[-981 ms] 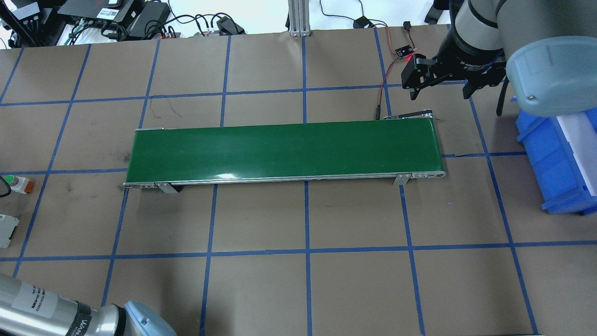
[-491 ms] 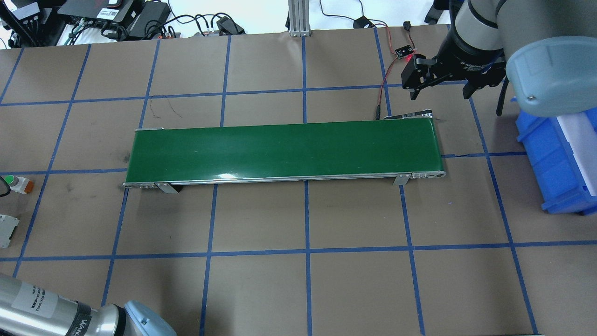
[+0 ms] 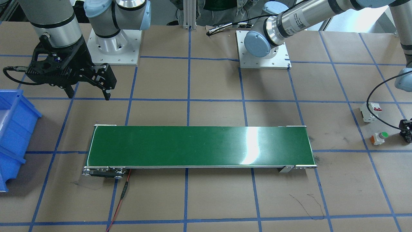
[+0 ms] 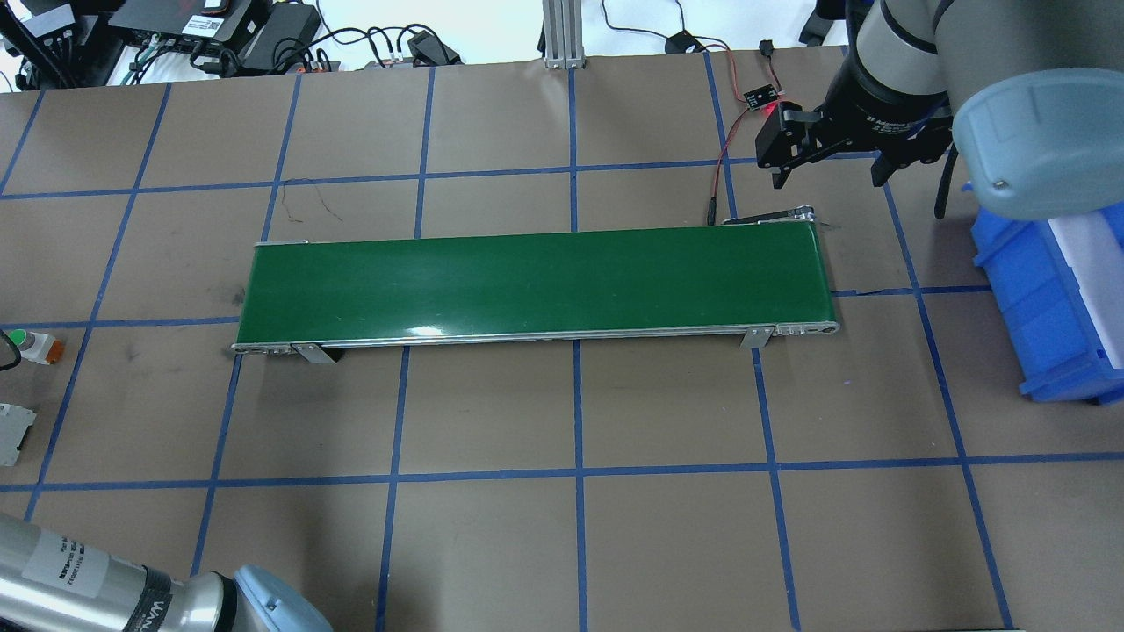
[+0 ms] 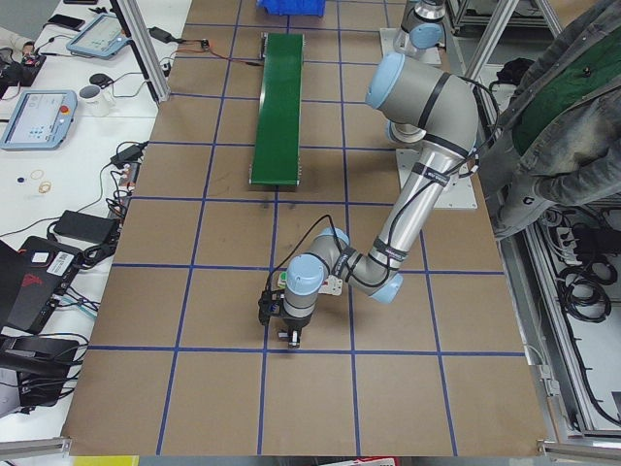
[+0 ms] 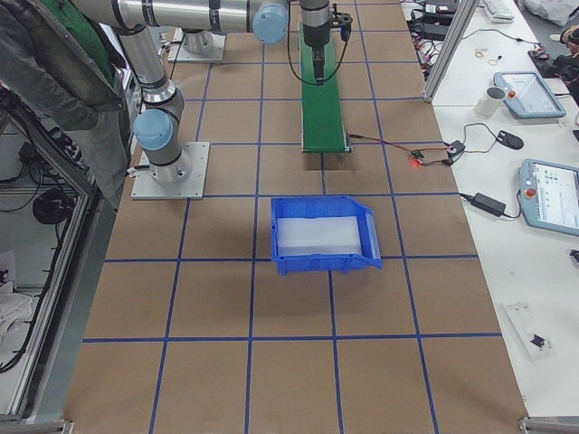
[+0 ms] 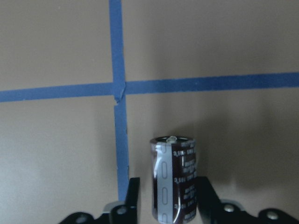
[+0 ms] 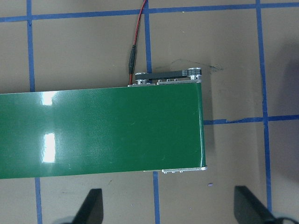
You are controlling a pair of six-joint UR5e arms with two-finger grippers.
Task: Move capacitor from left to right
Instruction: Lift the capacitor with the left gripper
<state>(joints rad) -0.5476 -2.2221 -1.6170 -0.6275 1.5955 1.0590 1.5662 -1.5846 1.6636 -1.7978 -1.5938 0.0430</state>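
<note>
The capacitor (image 7: 174, 182), a dark cylinder with a silver stripe, lies on its side between the fingers of my left gripper (image 7: 167, 200), which is closed in around it. The right pad touches it and the left pad is very close. In the exterior left view the left gripper (image 5: 284, 325) is low over the paper near the table's left end; it shows at the edge of the front-facing view (image 3: 406, 129). My right gripper (image 4: 827, 175) is open and empty, above the table beyond the right end of the green conveyor belt (image 4: 536, 285).
A white push-button with a green cap (image 3: 379, 137) and a white breaker with a red switch (image 3: 370, 111) lie next to the left gripper. A blue bin (image 4: 1045, 307) stands at the right end. A small lit sensor board (image 4: 762, 98) with wires lies near the right gripper.
</note>
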